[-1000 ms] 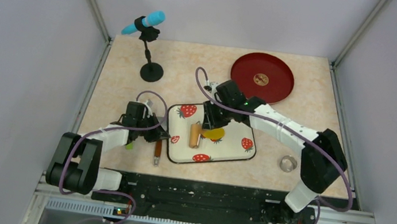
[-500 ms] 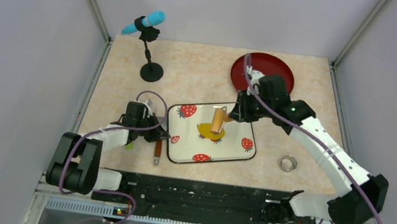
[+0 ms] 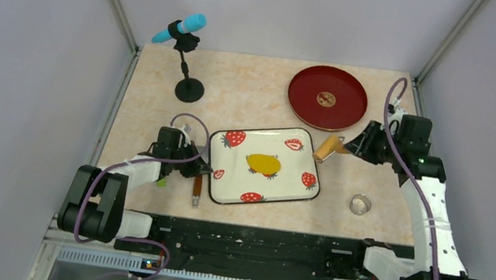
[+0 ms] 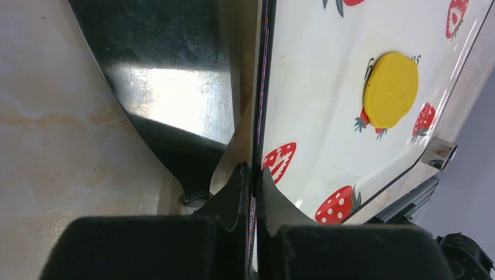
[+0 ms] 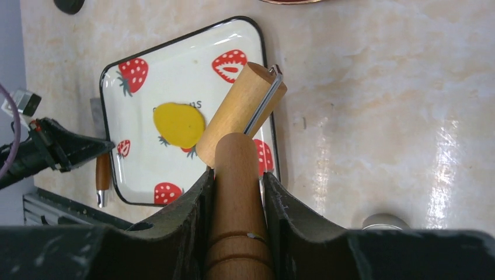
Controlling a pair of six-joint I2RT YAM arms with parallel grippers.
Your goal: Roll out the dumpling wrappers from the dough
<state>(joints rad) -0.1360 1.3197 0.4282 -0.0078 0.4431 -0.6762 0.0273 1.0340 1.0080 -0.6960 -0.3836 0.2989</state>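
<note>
Dough (image 3: 263, 164) flattened into a smooth yellow oval, mid strawberry tray (image 3: 282, 188). Left end effector (image 3: 206, 171) clamped on its rim; right end effector (image 3: 356, 146) clamped on wooden roller (image 3: 328, 149) by the handle, beside the tray.

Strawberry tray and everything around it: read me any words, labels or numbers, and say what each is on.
"us": end of a black printed word on the white strawberry-print tray; the rest is hidden by the flat yellow dough.
Gold mark at the centre of the round red plate: too small to read.
Nothing else legible.
</note>
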